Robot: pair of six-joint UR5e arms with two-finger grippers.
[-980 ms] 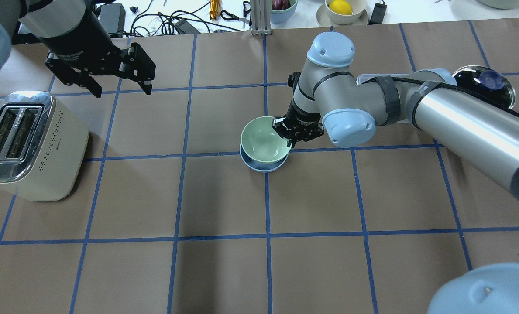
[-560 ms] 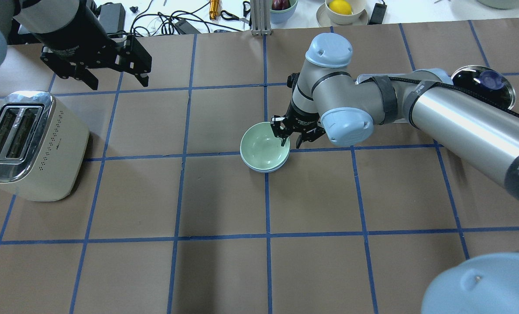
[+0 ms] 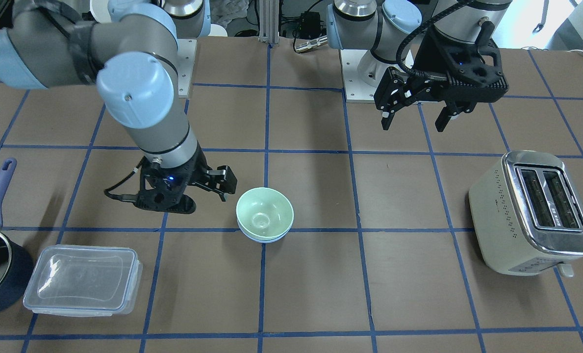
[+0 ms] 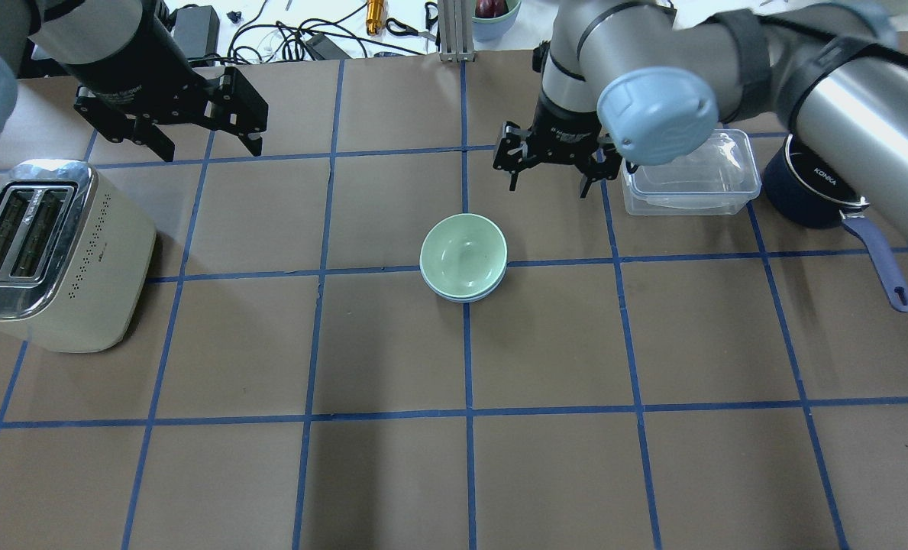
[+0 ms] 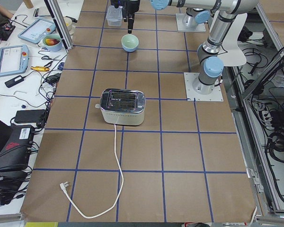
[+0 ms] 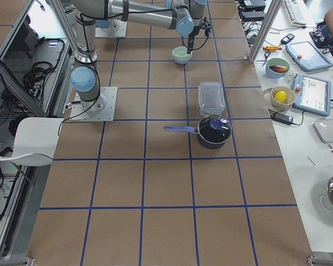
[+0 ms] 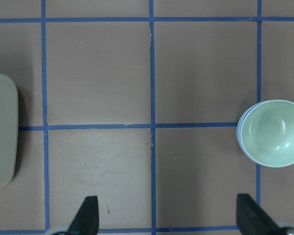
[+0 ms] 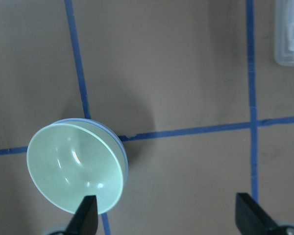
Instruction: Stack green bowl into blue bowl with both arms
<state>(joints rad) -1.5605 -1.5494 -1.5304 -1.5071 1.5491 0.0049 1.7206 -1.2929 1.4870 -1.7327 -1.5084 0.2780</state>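
Observation:
The green bowl sits nested inside the blue bowl near the table's middle. Only the blue bowl's rim shows under it, as in the front view below the green bowl. My right gripper is open and empty. It hangs above the table, apart from the bowls, on their far right side. The right wrist view shows the stacked green bowl below and to one side. My left gripper is open and empty, high over the far left, above the toaster's far side.
A cream toaster stands at the left. A clear lidded container and a navy saucepan with a handle sit at the far right, close under my right arm. Cables and bowls lie beyond the table's far edge.
My right gripper let go of the green bowl, which settled into the blue bowl. The gripper then rose and pulled back toward the far side. My left gripper barely moved.

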